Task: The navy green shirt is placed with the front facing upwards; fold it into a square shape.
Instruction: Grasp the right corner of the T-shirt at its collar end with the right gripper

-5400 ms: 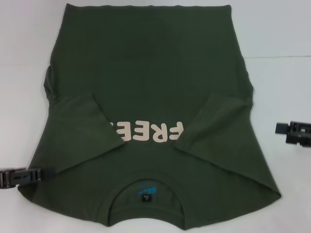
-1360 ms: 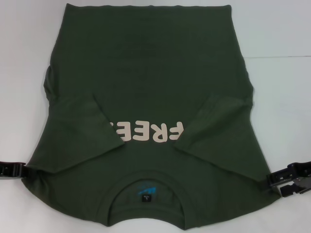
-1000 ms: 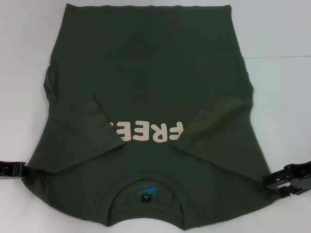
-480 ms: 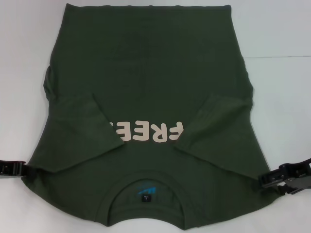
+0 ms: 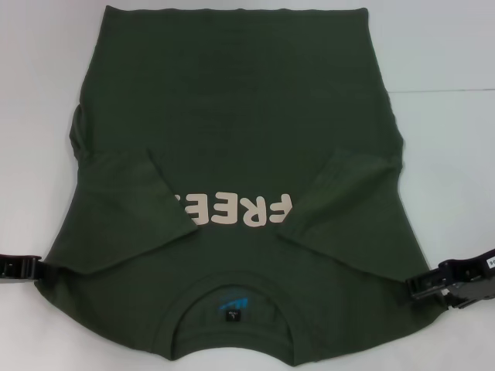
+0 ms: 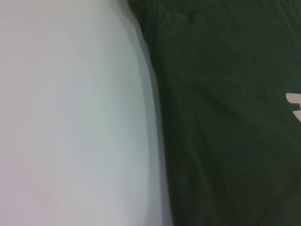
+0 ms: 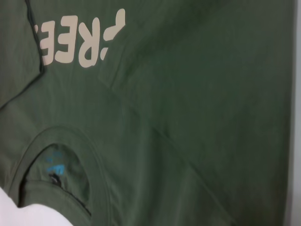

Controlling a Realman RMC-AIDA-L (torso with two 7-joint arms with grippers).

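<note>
Navy green shirt (image 5: 232,154) flat on the white table (image 5: 448,62), filling mid frame, sleeves folded in. Left gripper (image 5: 35,268) lower left, right gripper (image 5: 418,287) lower right, both touching shirt edges. Cannot tell jaws open or closed.

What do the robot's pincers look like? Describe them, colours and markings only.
Only the tips show, in the head view. The left pincer is black, blocky plastic with ribbed, slotted sections. The right pincer is black and chunkier, built of angular segments, with a small pale label on its upper part. No cables or arm links are in view. Neither wrist view shows any pincer parts.
</note>
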